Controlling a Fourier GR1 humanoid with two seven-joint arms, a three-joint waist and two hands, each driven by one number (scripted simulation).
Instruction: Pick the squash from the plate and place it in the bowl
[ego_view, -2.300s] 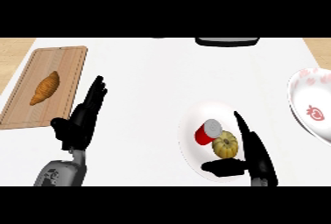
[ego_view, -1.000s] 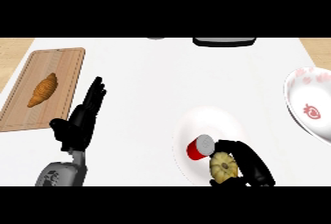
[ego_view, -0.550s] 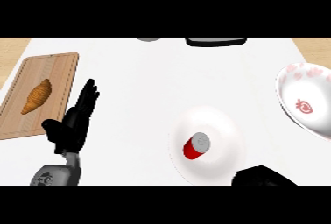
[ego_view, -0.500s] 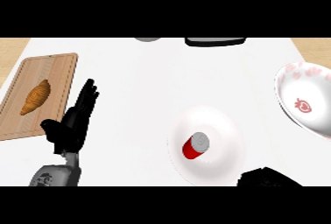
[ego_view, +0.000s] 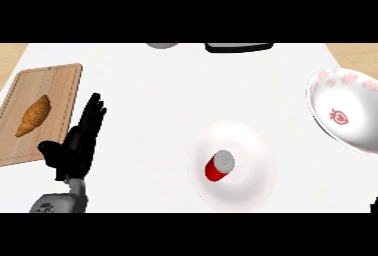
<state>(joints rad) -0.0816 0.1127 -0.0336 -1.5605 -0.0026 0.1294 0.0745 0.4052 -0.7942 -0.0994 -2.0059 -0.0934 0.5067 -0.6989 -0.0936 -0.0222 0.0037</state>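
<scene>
The white plate (ego_view: 247, 131) lies at the middle of the counter and carries only a red can (ego_view: 218, 167) standing upright. No squash shows anywhere in the head view. The white bowl (ego_view: 347, 112) with red markings stands at the right edge, tilted toward me. Of my right hand (ego_view: 373, 204) only a dark sliver shows at the lower right corner, below the bowl and right of the plate. My left hand (ego_view: 75, 148) rests open at the lower left, fingers pointing up, well away from the plate.
A wooden cutting board (ego_view: 33, 85) with a croissant (ego_view: 34, 115) on it lies at the far left, beside my left hand. A dark tray-like object (ego_view: 238, 47) and a grey round thing (ego_view: 162, 45) sit at the counter's back edge.
My right hand curled round the squash on the plate, then drew back toward the lower right corner until almost out of view. The squash has left the plate. The left hand stayed put.
</scene>
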